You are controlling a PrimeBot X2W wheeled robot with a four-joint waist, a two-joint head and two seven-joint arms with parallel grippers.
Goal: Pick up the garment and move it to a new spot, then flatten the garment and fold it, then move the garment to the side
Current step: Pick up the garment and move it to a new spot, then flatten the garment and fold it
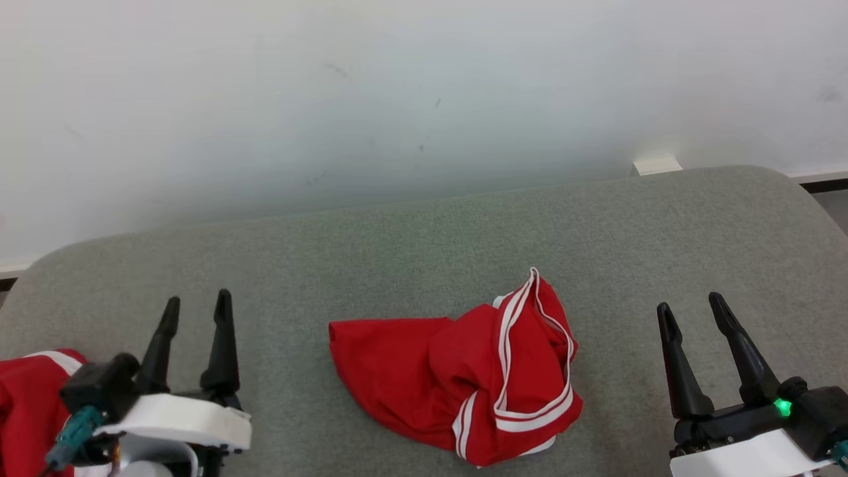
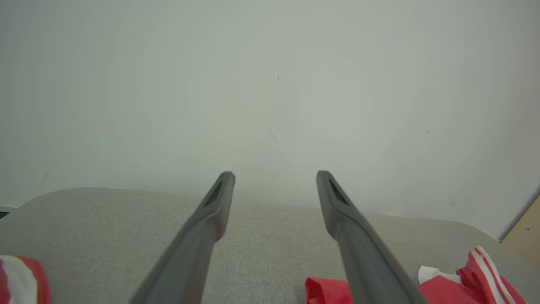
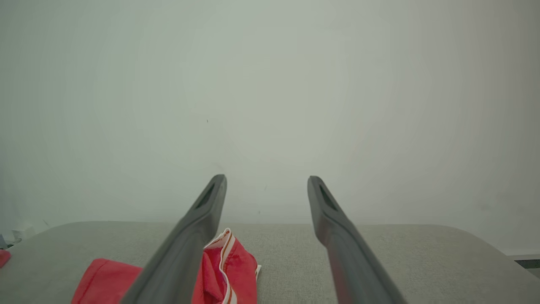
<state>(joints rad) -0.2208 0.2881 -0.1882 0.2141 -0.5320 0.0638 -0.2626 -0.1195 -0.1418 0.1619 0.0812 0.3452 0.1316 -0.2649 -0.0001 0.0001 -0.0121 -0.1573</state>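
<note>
A crumpled red garment with white stripes lies in a heap on the grey padded surface, near its front middle. My left gripper hovers at the lower left, open and empty, well left of the heap. At the lower right my right gripper is open and empty too, to the right of the heap. In the left wrist view the garment peeks in at the bottom right, beyond the open left gripper. The right wrist view has the garment partly behind the left finger of the open right gripper.
Another red and white cloth lies at the far left edge, partly under my left wrist. A white wall rises right behind the padded surface. A small pale block sits at the surface's back right edge.
</note>
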